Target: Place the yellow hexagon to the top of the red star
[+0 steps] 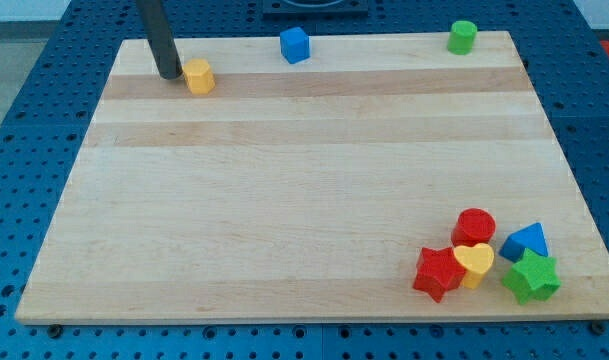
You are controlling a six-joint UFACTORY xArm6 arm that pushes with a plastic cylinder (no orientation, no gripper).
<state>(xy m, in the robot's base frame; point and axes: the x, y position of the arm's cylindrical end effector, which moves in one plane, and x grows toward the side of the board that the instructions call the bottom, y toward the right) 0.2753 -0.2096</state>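
The yellow hexagon [198, 76] lies near the board's top left corner. My tip [169, 75] is just to its left, touching or almost touching it. The red star [438, 272] lies at the bottom right of the board, far from the hexagon. A yellow heart [474, 264] presses against the star's right side.
A red cylinder [474, 226] sits just above the heart. A blue triangle [525, 243] and a green star [531, 277] lie to the right of it. A blue cube [295, 45] and a green cylinder [462, 37] stand along the wooden board's [304, 190] top edge.
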